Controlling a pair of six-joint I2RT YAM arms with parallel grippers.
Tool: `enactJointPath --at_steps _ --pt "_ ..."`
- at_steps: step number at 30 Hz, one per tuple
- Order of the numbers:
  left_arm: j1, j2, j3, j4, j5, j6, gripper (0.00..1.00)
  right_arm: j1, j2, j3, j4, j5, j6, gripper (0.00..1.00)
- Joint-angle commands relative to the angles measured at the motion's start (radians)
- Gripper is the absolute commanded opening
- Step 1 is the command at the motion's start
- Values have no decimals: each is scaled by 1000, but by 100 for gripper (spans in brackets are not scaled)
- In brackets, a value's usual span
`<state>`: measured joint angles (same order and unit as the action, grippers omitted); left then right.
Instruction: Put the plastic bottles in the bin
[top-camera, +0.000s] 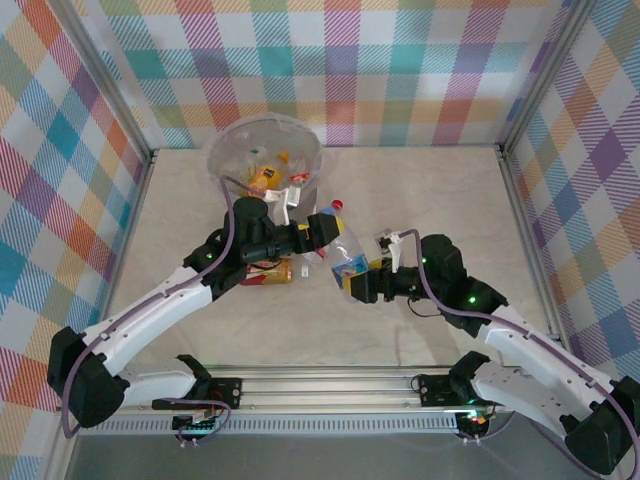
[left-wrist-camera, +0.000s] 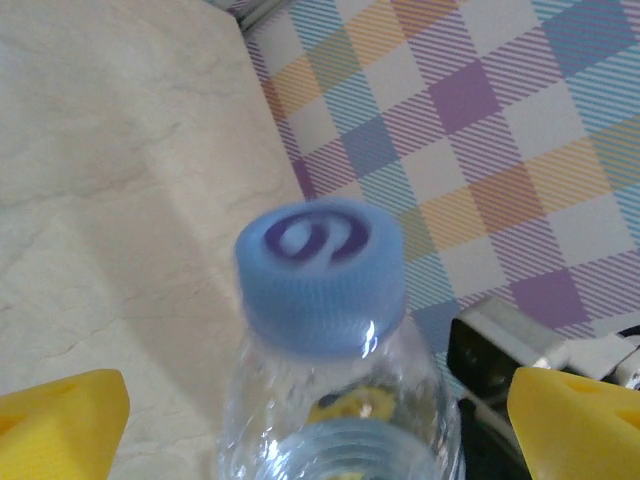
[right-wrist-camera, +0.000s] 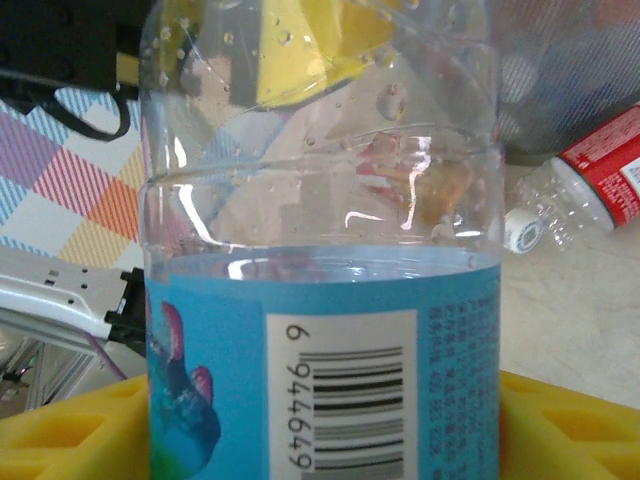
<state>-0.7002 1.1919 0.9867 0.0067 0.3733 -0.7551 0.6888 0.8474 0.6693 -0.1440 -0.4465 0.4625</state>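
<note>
Right wrist, entry 1. Checker: your right pincer (right-wrist-camera: 320, 440) is clamped on the blue-label bottle (right-wrist-camera: 320, 340). Its yellow pads (right-wrist-camera: 70, 430) press both sides of the label, low on the body. Neck and cap stay free beyond the tips.

Operator: Why leave them free?

Checker: Judgement: for a handover. The left wrist view shows your left pincer (left-wrist-camera: 320, 430) spread wide, one pad on each side of the blue cap (left-wrist-camera: 320, 275), touching neither. It grips nothing yet.

Operator: Room to move?

Checker: Just beyond the right pincer's tips, off to the side, a red-label bottle (right-wrist-camera: 600, 165) lies on the table (right-wrist-camera: 580, 320), apart from your grip. In top external, a red-and-gold container (top-camera: 272, 272) lies on the near side of the left pincer, under the left arm. The bin (top-camera: 218, 165) stands past that pincer, near it, with several bottles inside. The back wall (top-camera: 330, 70) is close behind the bin, so come at the rim from the near side.
</note>
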Motion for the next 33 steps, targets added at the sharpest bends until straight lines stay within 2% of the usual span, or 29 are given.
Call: enactJointPath --at_steps 1,10,15,21,29,33 --pt "-12 9 20 82 50 -38 98 11 -19 -14 36 -37 15 71" --pt "-23 21 23 68 135 -33 97 17 8 -10 103 24 43 68" --pt "-37 37 27 53 169 -30 95 18 35 4 131 16 49 68" --pt "-53 38 39 72 171 -39 86 28 46 10 130 25 45 68" --pt "-58 24 48 66 167 -40 68 31 43 10 115 33 41 68" --pt "-59 11 55 52 155 -29 65 32 35 15 113 35 39 72"
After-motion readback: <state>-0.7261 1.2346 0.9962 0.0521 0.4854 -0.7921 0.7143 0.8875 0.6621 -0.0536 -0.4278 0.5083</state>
